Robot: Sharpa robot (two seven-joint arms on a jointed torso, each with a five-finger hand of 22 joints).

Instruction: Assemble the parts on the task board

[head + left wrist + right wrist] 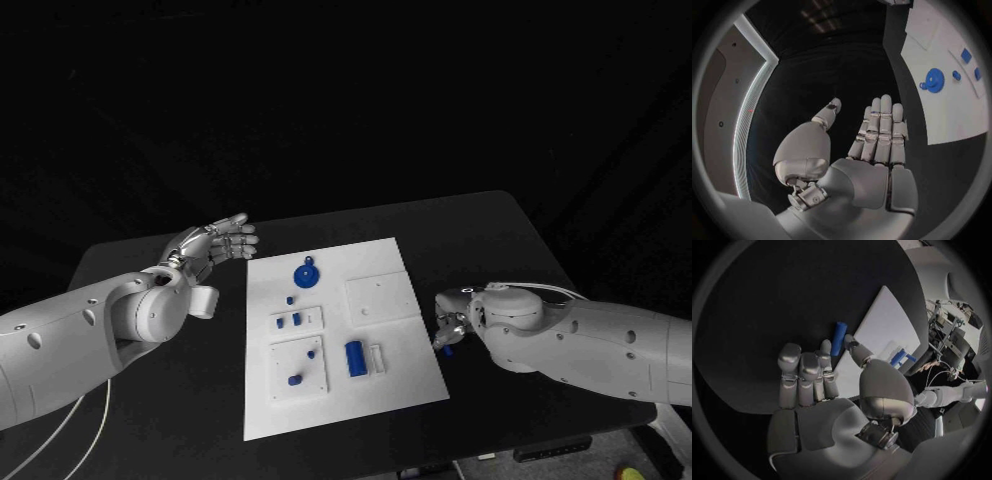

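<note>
The white task board (411, 375) lies mid-table and carries several blue parts: a round disc (306, 273), small pieces (289, 320), a bar (355, 358). One blue bar-shaped part (447, 350) lies on the black table just off the board's right edge. My right hand (451, 326) hovers right over it with nothing in its grip. In the right wrist view that part (839, 338) sits just past the fingertips (825, 347) and beside the thumb, along the board's edge (879, 320). My left hand (216, 240) is held flat, fingers straight and empty, left of the board's far corner.
The left wrist view shows the board's corner (942, 115) with the disc (933, 80) and small pieces (966, 55) beyond my left hand (873, 145). Bare black tabletop (476, 240) surrounds the board. The table's front edge runs close below the board.
</note>
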